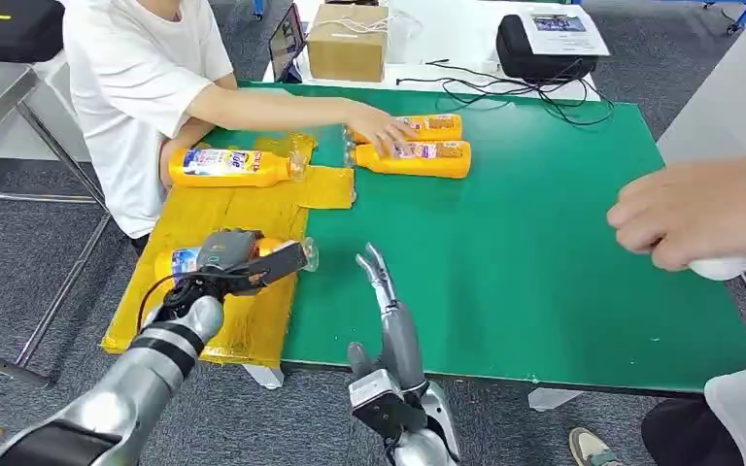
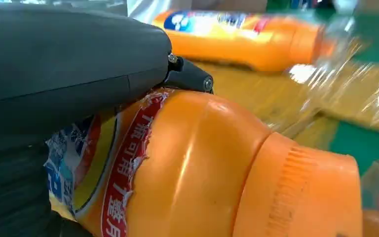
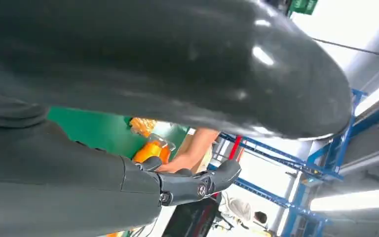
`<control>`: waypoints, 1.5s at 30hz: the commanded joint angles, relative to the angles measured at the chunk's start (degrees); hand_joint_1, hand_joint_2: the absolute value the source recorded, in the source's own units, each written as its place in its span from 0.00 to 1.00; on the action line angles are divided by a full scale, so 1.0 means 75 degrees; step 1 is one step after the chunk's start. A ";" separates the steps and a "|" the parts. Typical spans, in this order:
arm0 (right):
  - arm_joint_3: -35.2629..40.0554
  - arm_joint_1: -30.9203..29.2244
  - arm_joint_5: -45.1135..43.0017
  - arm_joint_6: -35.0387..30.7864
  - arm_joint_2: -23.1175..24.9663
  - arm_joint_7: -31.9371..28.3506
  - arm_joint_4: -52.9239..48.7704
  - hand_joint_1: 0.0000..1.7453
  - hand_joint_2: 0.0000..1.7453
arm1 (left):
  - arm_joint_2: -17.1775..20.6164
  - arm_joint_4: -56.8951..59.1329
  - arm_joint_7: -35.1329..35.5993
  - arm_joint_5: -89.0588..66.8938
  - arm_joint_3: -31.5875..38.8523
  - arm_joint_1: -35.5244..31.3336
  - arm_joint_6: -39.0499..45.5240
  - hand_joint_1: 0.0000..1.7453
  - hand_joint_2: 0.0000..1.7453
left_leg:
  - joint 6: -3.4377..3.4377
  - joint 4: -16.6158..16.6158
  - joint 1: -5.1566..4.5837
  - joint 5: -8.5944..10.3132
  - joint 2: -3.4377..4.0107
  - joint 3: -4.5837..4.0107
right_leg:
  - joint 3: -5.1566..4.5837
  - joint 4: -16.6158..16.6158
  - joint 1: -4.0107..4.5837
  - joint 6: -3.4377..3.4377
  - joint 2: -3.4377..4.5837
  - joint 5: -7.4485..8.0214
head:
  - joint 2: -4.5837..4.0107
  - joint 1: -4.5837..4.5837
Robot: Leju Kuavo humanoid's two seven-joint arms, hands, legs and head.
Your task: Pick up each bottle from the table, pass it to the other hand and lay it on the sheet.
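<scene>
Silver ribbed arms (image 1: 146,374), dark jointed fingers (image 1: 377,272).

Even, bright indoor light, soft shadows in the head view. The left wrist view's upper right is blurred. Ceiling lamps glare at the right wrist view's lower right.

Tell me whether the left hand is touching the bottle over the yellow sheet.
Touching. The left wrist view shows the left hand lying directly against the bottle with no gap.

Four orange bottles (image 1: 229,167), one yellow sheet (image 1: 216,209), one cardboard box (image 1: 347,42)
</scene>
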 commanded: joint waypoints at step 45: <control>-0.0272 -0.0050 -0.0274 0.0245 0.0003 -0.0089 0.0624 0.00 0.00 | -0.0504 -0.2414 -0.2763 0.5859 0.1588 0.0442 -0.1285 0.00 1.00 | -0.0010 -0.0001 0.0009 -0.0008 -0.0009 0.0012 | 0.0017 -0.0005 0.0008 -0.0010 0.0002 -0.0007 | 0.0000 0.0000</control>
